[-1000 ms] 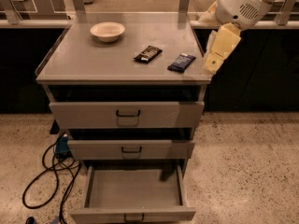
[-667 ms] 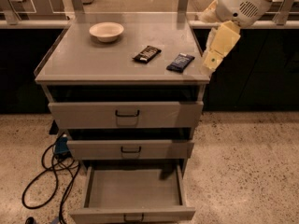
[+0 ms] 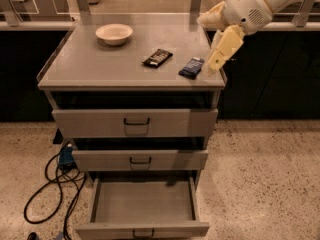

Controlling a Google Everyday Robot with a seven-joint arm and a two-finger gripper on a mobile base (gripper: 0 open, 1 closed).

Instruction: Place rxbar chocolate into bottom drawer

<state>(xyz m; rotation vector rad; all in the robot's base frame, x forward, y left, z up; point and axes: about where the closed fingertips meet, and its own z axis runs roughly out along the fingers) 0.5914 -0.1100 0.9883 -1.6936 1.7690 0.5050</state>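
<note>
Nearest to you, the bottom drawer (image 3: 142,202) is pulled out and you can see its bare floor, so it is ready to take the bar. The two drawers above it are pushed in. Dark cables (image 3: 47,184) lie on the floor to the left.

Up on the cabinet top (image 3: 95,66) lies the rxbar chocolate (image 3: 157,58), flat, near the middle. Its long side runs slantwise, from near-left to far-right.

The gripper (image 3: 220,55) hangs over the right edge of the top. It is wide open, and no bar shows in it. The dark blue bar (image 3: 191,67) lies just beside the gripper, between it and the chocolate one. So I think you must reach past the blue bar, toward the left of the picture.

Farther back sits a white bowl (image 3: 114,34).
</note>
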